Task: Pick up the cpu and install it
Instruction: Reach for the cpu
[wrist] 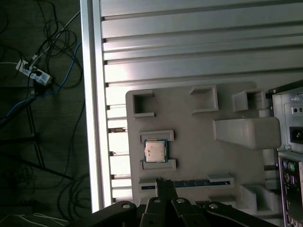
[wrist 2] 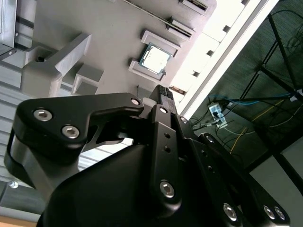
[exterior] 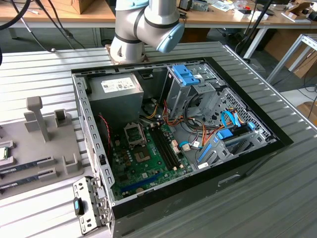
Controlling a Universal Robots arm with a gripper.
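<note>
while the hand [wrist: 160,183] hangs closed and empty near it, the cpu [wrist: 155,151] looks light, stiff, fragile; best pinched by opposite edges

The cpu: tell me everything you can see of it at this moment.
The cpu is a small flat square chip with a silver-grey metal top and a thin green rim. In both wrist views it lies flat in a slot of the grey tray, framed by two raised lips on opposite sides. The gripper is apart from it; nothing rests on it.
</note>
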